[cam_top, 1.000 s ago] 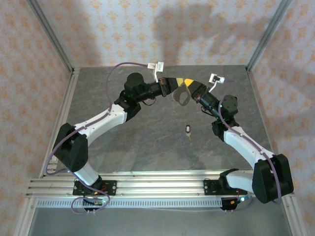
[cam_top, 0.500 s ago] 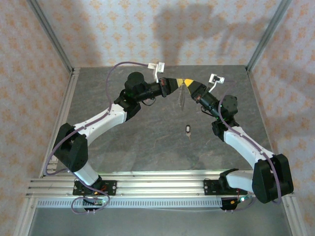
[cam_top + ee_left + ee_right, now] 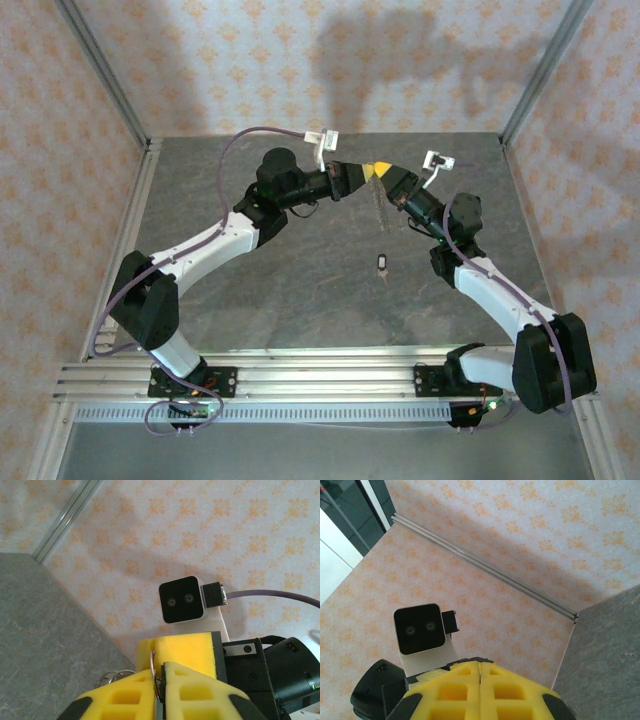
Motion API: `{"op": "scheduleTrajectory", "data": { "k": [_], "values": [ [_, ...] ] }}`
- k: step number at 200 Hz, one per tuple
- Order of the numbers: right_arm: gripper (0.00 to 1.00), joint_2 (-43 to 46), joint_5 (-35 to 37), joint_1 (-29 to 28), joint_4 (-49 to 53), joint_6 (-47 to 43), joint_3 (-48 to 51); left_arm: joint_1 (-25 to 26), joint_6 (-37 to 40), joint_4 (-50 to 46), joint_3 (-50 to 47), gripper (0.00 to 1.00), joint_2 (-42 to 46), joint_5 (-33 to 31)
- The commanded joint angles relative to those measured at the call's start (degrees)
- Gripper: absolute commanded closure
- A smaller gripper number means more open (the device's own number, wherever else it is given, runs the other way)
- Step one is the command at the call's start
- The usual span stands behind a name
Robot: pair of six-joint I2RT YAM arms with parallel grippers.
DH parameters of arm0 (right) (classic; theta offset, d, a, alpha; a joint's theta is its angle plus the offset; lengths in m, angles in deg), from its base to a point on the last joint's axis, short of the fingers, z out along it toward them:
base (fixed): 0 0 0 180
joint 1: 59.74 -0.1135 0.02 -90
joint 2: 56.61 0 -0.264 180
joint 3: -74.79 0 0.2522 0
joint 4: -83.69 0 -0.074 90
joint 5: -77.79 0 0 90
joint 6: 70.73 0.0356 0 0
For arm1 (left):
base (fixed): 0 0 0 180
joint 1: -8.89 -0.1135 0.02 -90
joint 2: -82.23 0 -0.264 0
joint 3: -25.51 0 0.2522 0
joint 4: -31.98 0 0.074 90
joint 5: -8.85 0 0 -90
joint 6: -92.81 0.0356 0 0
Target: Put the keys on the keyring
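The keyring (image 3: 154, 666) is a thin silvery loop seen edge-on, loose between the slightly parted yellow fingers of my left gripper (image 3: 159, 674). Its upper end runs into a slit in the yellow pad (image 3: 180, 652) of my right gripper, which sits just behind. Smaller metal loops (image 3: 118, 676) hang to its left. In the top view my left gripper (image 3: 356, 172) and right gripper (image 3: 382, 172) meet tip to tip above the back of the table. The right gripper (image 3: 480, 664) has its fingers pressed together. The tiny dark-headed key (image 3: 384, 263) lies alone on the grey table, nearer to me.
The grey table (image 3: 300, 290) is walled by patterned panels with metal corner posts (image 3: 100, 70). A rail (image 3: 320, 365) runs along the near edge by the arm bases. Each wrist camera (image 3: 181, 600) faces the other at close range.
The keyring hung as a broad oval between the two grippers a second ago. It has turned edge-on, and the two grippers have barely moved.
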Motion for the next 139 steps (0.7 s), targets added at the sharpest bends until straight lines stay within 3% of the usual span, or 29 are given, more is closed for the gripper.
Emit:
{"op": "scheduleTrajectory", "data": {
  "k": [1,79,139],
  "values": [
    [1.0,0.81,-1.64,-0.63,-1.67,-1.31,-1.48,1.29,0.89,0.25,1.41,0.94,-0.19,1.93],
    [1.0,0.91,0.34,-0.68,1.76,-3.52,-0.53,0.54,-0.57,2.24,-1.53,0.92,1.98,-1.13],
    [1.0,2.48,1.31,-0.63,2.47,-3.79,-0.2,0.0,-1.19,3.7,-2.58,1.0,2.5,-1.05]
  ]
}}
